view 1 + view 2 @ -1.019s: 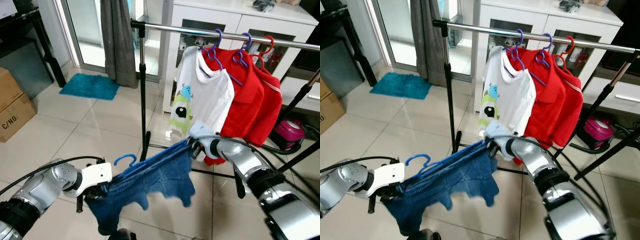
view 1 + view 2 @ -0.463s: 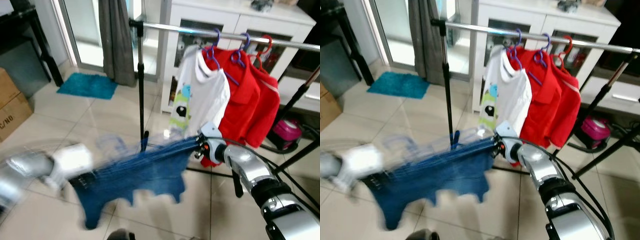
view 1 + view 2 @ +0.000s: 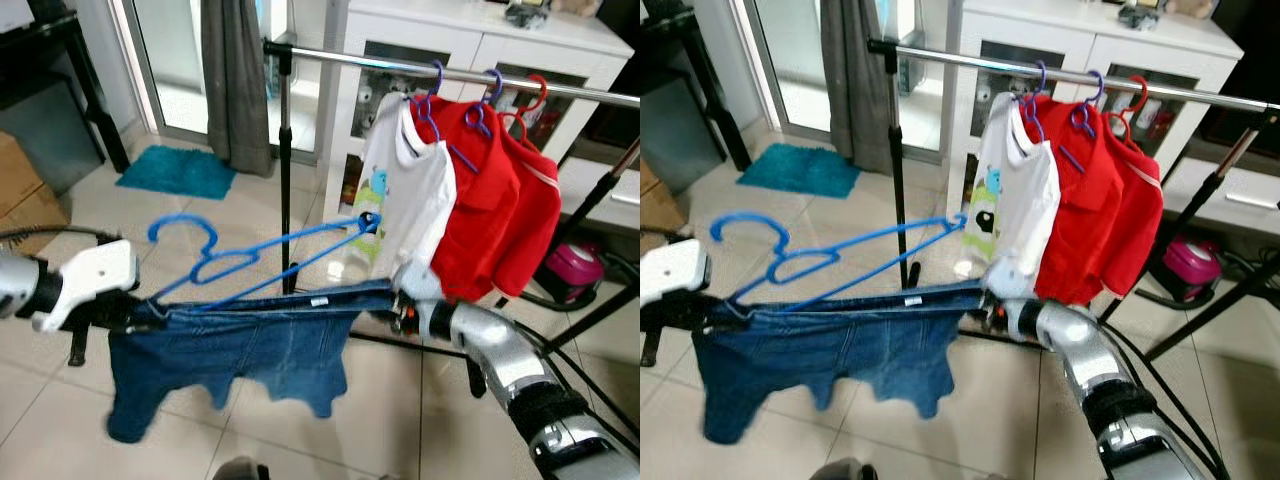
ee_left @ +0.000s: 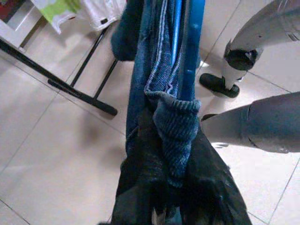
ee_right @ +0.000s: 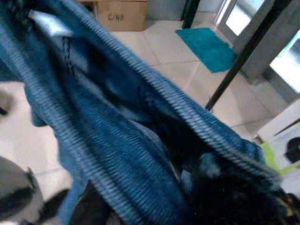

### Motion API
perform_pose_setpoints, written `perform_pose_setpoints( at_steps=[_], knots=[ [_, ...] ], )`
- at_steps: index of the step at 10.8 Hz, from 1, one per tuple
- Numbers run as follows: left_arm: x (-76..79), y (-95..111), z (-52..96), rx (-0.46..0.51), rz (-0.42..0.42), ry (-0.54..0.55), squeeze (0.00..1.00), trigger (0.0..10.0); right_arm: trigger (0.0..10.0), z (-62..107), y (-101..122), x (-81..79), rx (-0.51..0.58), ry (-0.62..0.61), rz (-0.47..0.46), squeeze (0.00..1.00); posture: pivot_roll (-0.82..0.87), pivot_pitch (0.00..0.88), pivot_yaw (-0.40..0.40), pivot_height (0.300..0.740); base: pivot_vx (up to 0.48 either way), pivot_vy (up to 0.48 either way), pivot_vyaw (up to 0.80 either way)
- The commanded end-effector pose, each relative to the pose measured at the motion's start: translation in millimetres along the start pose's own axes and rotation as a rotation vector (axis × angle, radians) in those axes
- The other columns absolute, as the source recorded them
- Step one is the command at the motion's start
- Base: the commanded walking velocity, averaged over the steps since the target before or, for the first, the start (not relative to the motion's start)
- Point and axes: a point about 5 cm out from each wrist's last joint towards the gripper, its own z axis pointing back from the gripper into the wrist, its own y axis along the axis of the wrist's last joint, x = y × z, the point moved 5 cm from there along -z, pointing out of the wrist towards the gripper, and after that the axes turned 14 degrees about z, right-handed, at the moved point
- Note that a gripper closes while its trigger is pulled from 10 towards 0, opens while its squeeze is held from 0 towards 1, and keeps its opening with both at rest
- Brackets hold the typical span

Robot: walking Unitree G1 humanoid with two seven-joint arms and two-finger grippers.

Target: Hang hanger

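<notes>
A blue plastic hanger (image 3: pixel 212 265) slants upward over a pair of blue denim shorts (image 3: pixel 250 340), its far tip raised near the white shirt. The shorts' waistband is stretched flat between my two grippers. My left gripper (image 3: pixel 138 312) is shut on the waistband's left end together with the hanger's low end (image 4: pixel 192 42). At the other end of the waistband my right gripper (image 3: pixel 402 312) is shut on the denim (image 5: pixel 108 140). Behind stands the clothes rack, with a chrome rail (image 3: pixel 380 62) bare at its left end.
A white shirt (image 3: pixel 405 190) and red garments (image 3: pixel 500 200) hang on purple and red hangers on the rail's right part. The rack's black post (image 3: pixel 285 170) and floor legs stand just behind the shorts. A teal mat (image 3: pixel 178 170), cardboard box (image 3: pixel 20 190), grey curtain (image 3: pixel 235 80) and white cabinet (image 3: pixel 450 30) surround.
My left arm swung up and to the left, pulling the shorts out flat. The hanger's right end has lifted out above the waistband, and its hook now stands higher.
</notes>
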Motion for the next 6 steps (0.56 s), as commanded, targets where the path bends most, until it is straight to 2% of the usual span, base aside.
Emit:
perform_pose_setpoints(
  at_steps=[1, 2, 3, 4, 5, 6],
  knots=[
    [-9.2, -1, 11.4, -0.035, 0.007, 0.055, 0.00, 0.0, 10.0, 15.5, -11, 16.4, -0.048, -0.067, 0.018, 1.00, 0.04, 0.000, -0.049, 0.740, 0.000, 0.000, 0.00],
    [-10.4, 9, 7.8, -0.025, -0.008, 0.053, 0.00, 0.0, 10.0, 13.1, -7, 9.2, -0.017, -0.037, 0.025, 1.00, 0.04, 0.000, -0.047, 0.740, 0.000, 0.000, 0.00],
    [-15.2, 19, 5.2, 0.002, -0.044, 0.091, 0.00, 0.0, 10.0, 12.5, -14, -2.2, -0.049, 0.006, 0.046, 1.00, 0.04, 0.000, -0.047, 0.740, 0.000, 0.000, 0.00],
    [-18.6, 29, 2.9, 0.041, -0.054, 0.120, 0.00, 0.0, 10.0, 11.6, -20, -13.7, -0.063, 0.049, 0.007, 1.00, 0.04, 0.000, -0.047, 0.740, 0.000, 0.000, 0.00],
    [-24.7, 46, 3.1, 0.118, -0.061, 0.166, 0.00, 0.0, 10.0, 11.0, -24, -24.9, -0.066, 0.067, 0.010, 1.00, 0.04, 0.000, -0.053, 0.740, 0.000, 0.000, 0.00],
    [-26.5, 51, 4.1, 0.144, -0.058, 0.177, 0.00, 0.0, 10.0, 10.6, -23, -21.8, -0.054, 0.024, -0.010, 1.00, 0.05, 0.000, -0.053, 0.740, 0.000, 0.000, 0.00]
  ],
)
